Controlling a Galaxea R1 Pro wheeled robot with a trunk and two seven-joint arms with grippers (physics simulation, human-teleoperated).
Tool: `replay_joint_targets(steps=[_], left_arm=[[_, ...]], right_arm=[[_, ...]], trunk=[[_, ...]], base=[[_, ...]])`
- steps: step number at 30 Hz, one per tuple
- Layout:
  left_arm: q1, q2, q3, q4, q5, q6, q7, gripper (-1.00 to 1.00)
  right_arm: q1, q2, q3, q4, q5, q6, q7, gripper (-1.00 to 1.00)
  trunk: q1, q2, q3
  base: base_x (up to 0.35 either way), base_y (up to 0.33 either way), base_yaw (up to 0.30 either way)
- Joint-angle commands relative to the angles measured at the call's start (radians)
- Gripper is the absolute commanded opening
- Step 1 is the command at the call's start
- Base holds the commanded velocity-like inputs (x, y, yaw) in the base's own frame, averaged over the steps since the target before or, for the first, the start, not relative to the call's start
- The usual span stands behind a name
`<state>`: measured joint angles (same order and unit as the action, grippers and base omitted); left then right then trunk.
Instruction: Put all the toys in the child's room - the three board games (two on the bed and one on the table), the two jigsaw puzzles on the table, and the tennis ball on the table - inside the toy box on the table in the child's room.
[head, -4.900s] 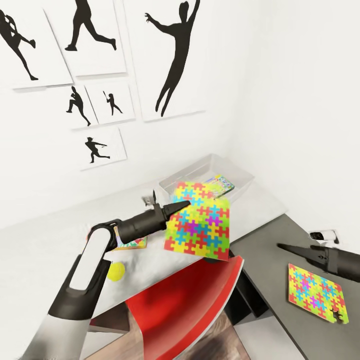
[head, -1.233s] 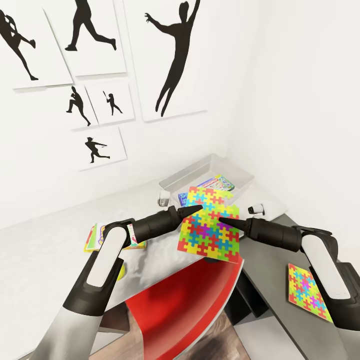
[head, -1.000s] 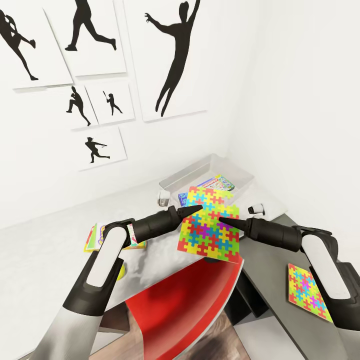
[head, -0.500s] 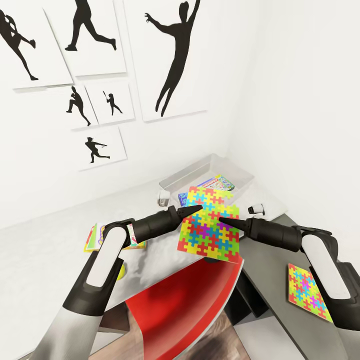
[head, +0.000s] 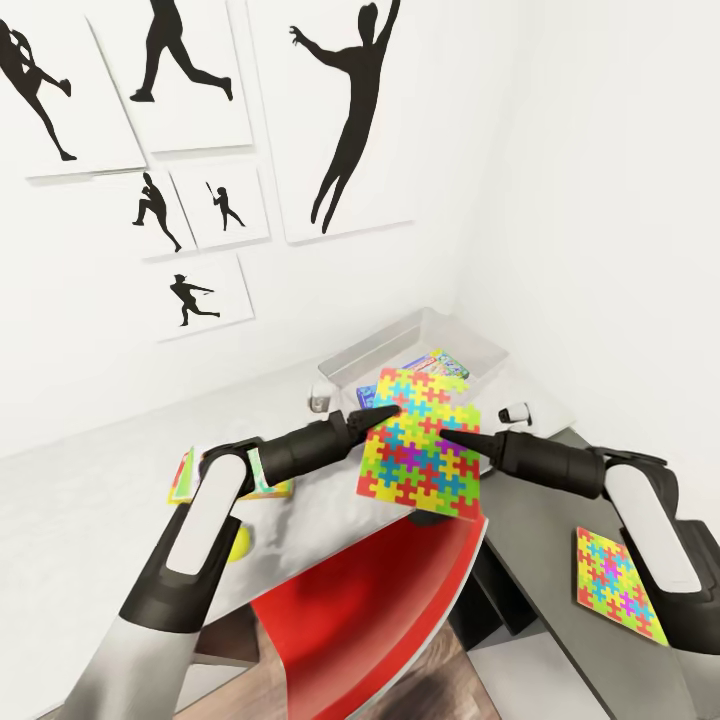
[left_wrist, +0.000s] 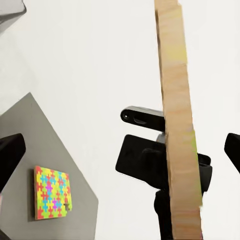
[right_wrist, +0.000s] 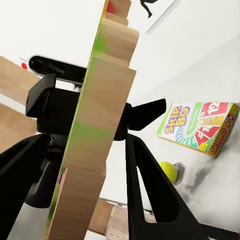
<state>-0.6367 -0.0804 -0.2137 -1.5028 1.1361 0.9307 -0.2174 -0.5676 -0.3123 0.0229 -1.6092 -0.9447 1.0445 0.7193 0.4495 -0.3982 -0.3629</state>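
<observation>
The jigsaw puzzle (head: 420, 442) is held upright in the air above the near edge of the table (head: 90, 500), just short of the toy box (head: 480, 350), which sits at the far right end. The left pincer (head: 385, 413) presses on its left side and the right pincer (head: 447, 436) is clamped on the box; the left wrist view shows the box edge-on between the parted fingers. The toy box already contains at least one printed box (head: 440, 364), partly hidden. Outstanding: the held puzzle, the Skip-Bo game (right_wrist: 200, 127) lying flat on the table to the left, the tennis ball (head: 238, 543) near it, and a second jigsaw puzzle (head: 618, 584) lying on the lower dark cabinet (head: 540, 520) at right. Judged roughly one third complete, with the current puzzle near deposit
</observation>
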Motion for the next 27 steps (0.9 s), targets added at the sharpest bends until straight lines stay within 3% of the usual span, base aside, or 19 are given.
replay_joint_targets(steps=[1, 10, 17, 21, 22, 27], left_arm=[[0.000, 0.001, 0.005, 0.000, -0.005, 0.004, -0.007, 1.00], [0.007, 0.010, 0.065, 0.000, -0.007, 0.009, -0.012, 1.00], [0.039, 0.068, 0.179, -0.014, 0.006, 0.018, -0.021, 1.00], [0.065, 0.101, 0.258, -0.041, 0.044, 0.033, -0.028, 1.00], [0.065, 0.101, 0.258, -0.041, 0.044, 0.033, -0.028, 1.00], [0.091, 0.141, 0.340, -0.060, 0.106, 0.061, -0.030, 1.00]], right_arm=[[-0.003, -0.001, 0.000, 0.000, 0.003, 0.003, 0.005, -1.00], [-0.032, -0.003, -0.003, 0.007, 0.003, 0.003, 0.002, -1.00], [-0.142, -0.007, -0.007, 0.100, 0.000, 0.003, -0.060, -1.00], [-0.230, -0.009, -0.023, 0.228, -0.001, 0.003, -0.091, -1.00], [-0.230, -0.009, -0.023, 0.228, -0.001, 0.003, -0.091, -1.00], [-0.313, -0.011, -0.039, 0.369, -0.002, 0.003, -0.107, -1.00]], trunk=[[0.001, -0.002, -0.002], [0.001, -0.002, -0.002], [0.001, -0.002, -0.002], [0.001, -0.002, -0.002], [0.001, -0.002, -0.002], [0.001, -0.002, -0.002]], base=[[0.000, 0.000, 0.000], [0.000, 0.000, 0.000], [0.000, 0.000, 0.000], [0.000, 0.000, 0.000], [0.000, 0.000, 0.000], [0.000, 0.000, 0.000]])
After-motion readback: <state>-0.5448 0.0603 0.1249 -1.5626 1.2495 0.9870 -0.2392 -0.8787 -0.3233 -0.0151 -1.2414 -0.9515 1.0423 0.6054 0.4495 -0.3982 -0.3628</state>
